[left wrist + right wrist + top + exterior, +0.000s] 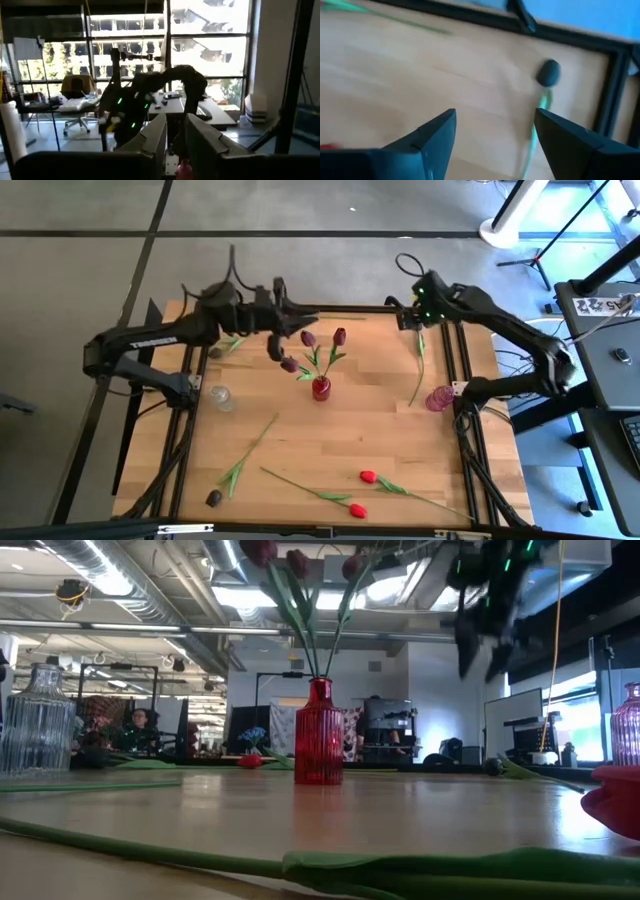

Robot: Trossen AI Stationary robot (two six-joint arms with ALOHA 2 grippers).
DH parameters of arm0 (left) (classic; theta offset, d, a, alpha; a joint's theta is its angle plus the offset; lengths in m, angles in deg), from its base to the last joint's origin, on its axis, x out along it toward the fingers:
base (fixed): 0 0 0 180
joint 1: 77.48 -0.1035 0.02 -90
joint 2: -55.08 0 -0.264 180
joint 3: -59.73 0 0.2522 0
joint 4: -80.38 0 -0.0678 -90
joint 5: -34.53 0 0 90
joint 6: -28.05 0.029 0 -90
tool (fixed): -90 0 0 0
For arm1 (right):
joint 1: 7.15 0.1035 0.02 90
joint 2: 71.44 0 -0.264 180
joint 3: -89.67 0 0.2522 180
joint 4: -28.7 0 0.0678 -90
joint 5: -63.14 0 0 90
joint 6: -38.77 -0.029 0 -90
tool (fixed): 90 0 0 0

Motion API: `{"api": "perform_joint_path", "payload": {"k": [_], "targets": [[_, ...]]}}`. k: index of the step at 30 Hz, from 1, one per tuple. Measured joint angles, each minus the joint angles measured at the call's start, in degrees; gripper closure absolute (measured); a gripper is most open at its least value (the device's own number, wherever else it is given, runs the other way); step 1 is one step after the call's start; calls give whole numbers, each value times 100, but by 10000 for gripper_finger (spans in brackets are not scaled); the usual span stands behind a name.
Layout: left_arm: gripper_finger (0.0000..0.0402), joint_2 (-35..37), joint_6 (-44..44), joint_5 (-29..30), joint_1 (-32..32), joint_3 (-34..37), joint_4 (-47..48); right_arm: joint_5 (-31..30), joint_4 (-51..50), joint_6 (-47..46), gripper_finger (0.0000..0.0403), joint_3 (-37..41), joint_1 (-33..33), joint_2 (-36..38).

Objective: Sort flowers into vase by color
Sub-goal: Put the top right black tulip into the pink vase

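Surface (340,435): wooden top inside a black frame; you see both arms reaching in from its left and right sides.
Red vase (321,388): stands upright near the middle of the surface; in the low view (319,732) it is ribbed and holds several green stems.
Flowers in vase: you can count three maroon-purple tulips (339,336) rising from the red vase, heads spread apart.
Left gripper (285,332): held above the surface just beside the vase's flower heads; your left wrist view shows its fingers (152,137) close together with a narrow gap, and what sits between them cannot be made out.
Right gripper (420,315): at the far right corner, over the head end of a dark tulip (418,368); your right wrist view shows its fingers (437,132) spread wide and empty, with the near-black bud (549,72) and its green stem lying on the wood between them.
Pink vase (438,398): at the right edge, beside the foot of that stem.
Clear vase (221,397): on the left side, empty.
Loose red tulips (368,477): two lie near the front edge, heads close together.
Loose dark tulip (214,498): lies at the front left, stem slanting toward the centre.
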Motion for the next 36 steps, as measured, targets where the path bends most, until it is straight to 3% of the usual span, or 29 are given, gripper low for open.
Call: {"api": "perform_joint_path", "payload": {"k": [5, 10, 17, 22, 29, 36], "targets": [[319, 284, -664, -91, -437, -34, 237, -12, 423, 268, 134, 490, -815, -992], [328, 326, -933, -148, -566, -34, 589, -287, 699, 257, 137, 630, -1181, -1878], [342, 343, -1056, -135, -536, -34, 580, -206, 1004, 115, 205, 624, -1409, -2701], [346, 700, -1084, -125, -520, -32, 639, -530, 1143, 11, 280, 581, -1339, -2832], [346, 1411, -916, -139, -430, -32, 979, -323, 1142, -285, 387, 665, -1261, -2836], [347, 1984, -1069, -507, -341, -32, 1551, 119, 1161, -661, 395, 750, -768, -2684]]}}
